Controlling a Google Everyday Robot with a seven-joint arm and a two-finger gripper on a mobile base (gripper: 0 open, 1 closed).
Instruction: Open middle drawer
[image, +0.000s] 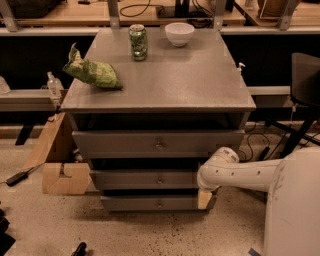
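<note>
The grey cabinet (165, 85) has three drawers. The middle drawer (130, 180) is a wide shallow grey front with a small brass knob (160, 179) at its centre. It sits between the top drawer (115, 144) and the bottom drawer (135, 203). My white arm (245, 172) reaches in from the right. My gripper (204, 199) hangs down at the right end of the drawers, below the middle drawer's right end and in front of the bottom drawer's right end. It is well to the right of the knob.
On the cabinet top lie a green chip bag (92, 74), a green can (138, 42) and a white bowl (179, 33). A cardboard box (62, 170) stands on the floor at the left. A dark chair (302, 95) is at the right. A cable (20, 176) lies on the floor.
</note>
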